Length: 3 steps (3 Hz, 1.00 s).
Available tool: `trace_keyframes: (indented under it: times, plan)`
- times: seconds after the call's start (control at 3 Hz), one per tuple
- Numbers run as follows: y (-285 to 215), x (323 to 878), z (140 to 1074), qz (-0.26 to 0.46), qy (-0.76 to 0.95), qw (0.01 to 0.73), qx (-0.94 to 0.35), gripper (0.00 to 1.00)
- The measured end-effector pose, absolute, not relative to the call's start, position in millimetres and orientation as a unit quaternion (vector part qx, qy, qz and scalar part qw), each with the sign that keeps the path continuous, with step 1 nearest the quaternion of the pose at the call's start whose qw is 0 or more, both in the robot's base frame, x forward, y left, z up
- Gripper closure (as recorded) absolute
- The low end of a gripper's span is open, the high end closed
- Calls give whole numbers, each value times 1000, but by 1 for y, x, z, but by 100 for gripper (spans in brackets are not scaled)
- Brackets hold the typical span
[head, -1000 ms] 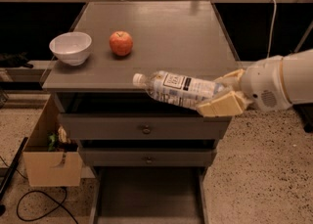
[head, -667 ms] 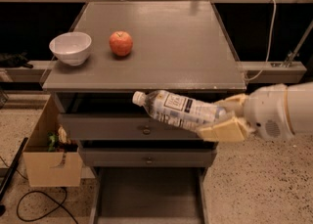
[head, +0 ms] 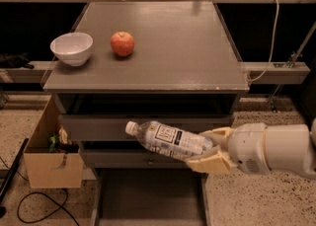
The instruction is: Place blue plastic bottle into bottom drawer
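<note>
Lower than a second ago, the gripper now carries the blue plastic bottle in front of the two upper drawer fronts, below the cabinet top. Its tan fingers clamp the bottle's base end and partly hide it. The white cap points left and slightly up. The white arm reaches in level from the right and is cut off at the frame edge. The bottom drawer stands pulled open beneath, its front cut off by the lower edge. An apple and a white bowl sit on top.
</note>
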<state>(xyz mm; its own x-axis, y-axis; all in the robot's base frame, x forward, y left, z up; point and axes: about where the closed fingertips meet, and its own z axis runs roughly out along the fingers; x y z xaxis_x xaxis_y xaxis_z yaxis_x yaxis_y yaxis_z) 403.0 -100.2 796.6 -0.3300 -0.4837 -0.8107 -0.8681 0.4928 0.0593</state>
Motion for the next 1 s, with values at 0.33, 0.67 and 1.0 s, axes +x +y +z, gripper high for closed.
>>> trace_keyframes:
  times: [0.33, 0.67, 1.0]
  plan:
    - [-91, 410, 752, 252, 770, 383, -444, 100]
    - [-91, 410, 752, 252, 770, 383, -444, 100]
    - [-84, 417, 732, 261, 778, 378, -429, 100]
